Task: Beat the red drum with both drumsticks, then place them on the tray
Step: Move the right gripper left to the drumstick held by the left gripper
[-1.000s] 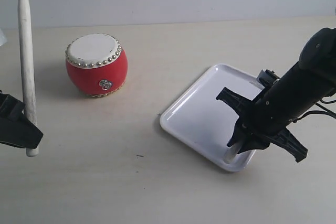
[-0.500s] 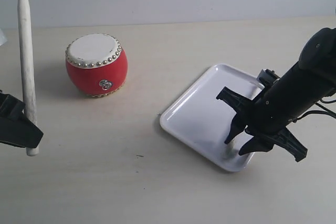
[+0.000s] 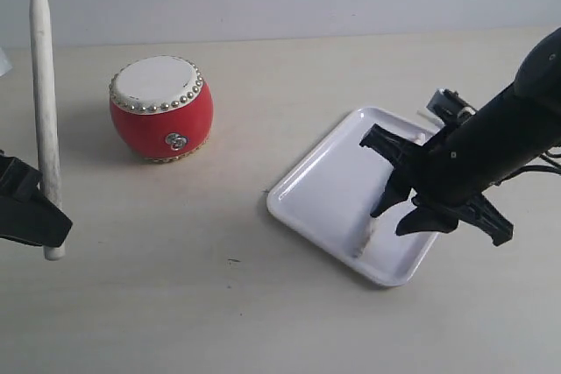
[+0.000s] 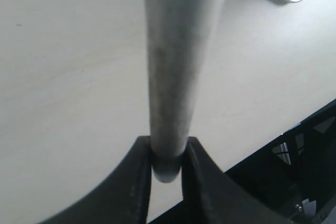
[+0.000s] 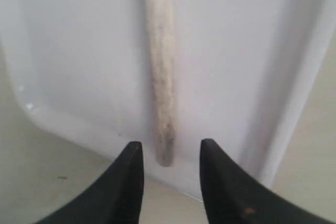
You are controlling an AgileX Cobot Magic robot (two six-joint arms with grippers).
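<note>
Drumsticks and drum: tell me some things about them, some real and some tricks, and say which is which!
1. The left gripper holds one drumstick upright. True.
2. The other drumstick is held up in the air too. False: it lies flat in the white tray.
3. The right gripper is open, with a finger on either side of that stick's end. True.
4. The red drum sits in the tray. False: it stands on the table, apart from the tray.
</note>
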